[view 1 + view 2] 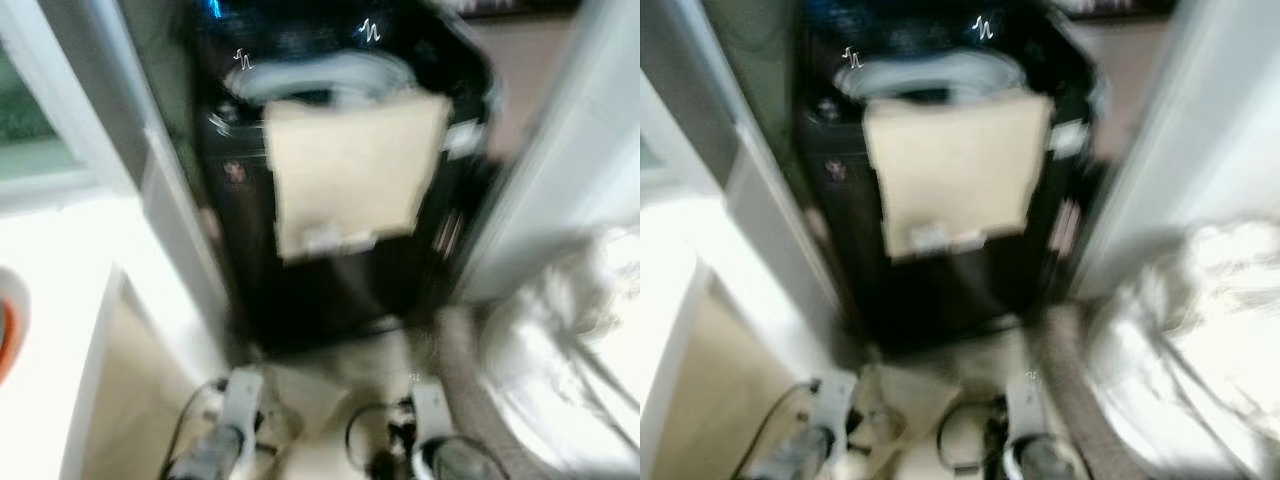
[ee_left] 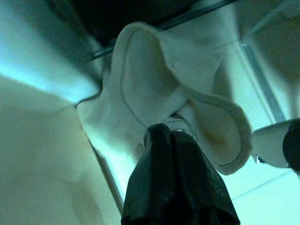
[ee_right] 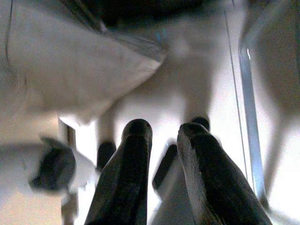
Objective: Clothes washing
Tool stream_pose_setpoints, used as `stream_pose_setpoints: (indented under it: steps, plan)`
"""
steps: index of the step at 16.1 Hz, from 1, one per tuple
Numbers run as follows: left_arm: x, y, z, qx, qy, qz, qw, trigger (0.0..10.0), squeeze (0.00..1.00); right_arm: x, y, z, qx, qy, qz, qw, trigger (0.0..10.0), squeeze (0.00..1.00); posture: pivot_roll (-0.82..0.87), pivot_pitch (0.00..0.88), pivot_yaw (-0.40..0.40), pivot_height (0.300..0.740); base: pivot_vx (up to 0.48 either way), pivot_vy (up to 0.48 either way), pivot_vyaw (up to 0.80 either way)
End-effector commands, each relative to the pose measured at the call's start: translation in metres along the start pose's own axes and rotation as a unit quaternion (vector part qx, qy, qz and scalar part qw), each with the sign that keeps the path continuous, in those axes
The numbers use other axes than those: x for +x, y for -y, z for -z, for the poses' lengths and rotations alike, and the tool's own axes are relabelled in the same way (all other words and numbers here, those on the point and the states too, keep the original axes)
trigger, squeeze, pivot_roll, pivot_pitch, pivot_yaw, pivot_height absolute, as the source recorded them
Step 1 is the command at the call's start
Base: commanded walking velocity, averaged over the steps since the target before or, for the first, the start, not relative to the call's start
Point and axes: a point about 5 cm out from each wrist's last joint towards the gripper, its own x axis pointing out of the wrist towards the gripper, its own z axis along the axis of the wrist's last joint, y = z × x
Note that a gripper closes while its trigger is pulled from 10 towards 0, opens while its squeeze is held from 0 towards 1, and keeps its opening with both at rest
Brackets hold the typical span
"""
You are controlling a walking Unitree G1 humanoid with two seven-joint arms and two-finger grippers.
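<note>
Left tool, fingers pressed together, clenches a fold of cream cloth that hangs low before the robot. Right tool is released, its fingers parted around nothing. Ahead stands a black washing machine, a beige panel on its front, white walls flanking. Head views are blurred.

Heavy motion blur, overexposed white glare at sides, teal-tinted wrist view
</note>
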Motion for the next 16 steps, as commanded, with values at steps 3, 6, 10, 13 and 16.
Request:
stream_pose_setpoints:
  steps: [3, 6, 10, 13, 16]
  plan:
    - [0.001, 0.0, -0.006, 0.011, 0.011, 0.0, 1.0, 10.0, 0.0, 0.002, -0.003, -0.008, -0.02, 0.006, -0.007, 1.0, 10.0, 0.0, 0.01, 0.063, 0.048, 0.74, 0.0, -0.48, 0.8]
    - [0.001, -0.001, -0.007, 0.011, 0.009, -0.004, 1.0, 10.0, 0.0, 0.003, -0.003, -0.012, -0.01, 0.016, -0.002, 1.0, 10.0, 0.0, 0.0, 0.049, 0.05, 0.74, 0.0, -0.48, 0.8]
    - [0.001, -0.004, -0.009, -0.014, 0.019, -0.023, 0.999, 10.0, 0.0, 0.003, 0.002, -0.017, -0.006, 0.026, 0.005, 1.0, 10.0, 0.0, 0.01, 0.039, 0.037, 0.74, 0.0, -0.093, 0.2]
    - [0.0, -0.009, -0.011, -0.02, 0.027, -0.037, 0.999, 10.0, 0.0, 0.003, 0.001, -0.019, -0.006, 0.029, -0.002, 1.0, 10.0, 0.74, 0.01, 0.036, 0.031, 0.74, 0.0, 0.0, 0.0]
    - [-0.001, -0.016, -0.01, -0.025, 0.029, -0.045, 0.998, 10.0, 0.0, 0.003, 0.003, -0.023, 0.006, 0.041, 0.017, 0.999, 10.0, 1.0, 0.01, 0.037, 0.032, 0.74, 0.0, 0.0, 0.0]
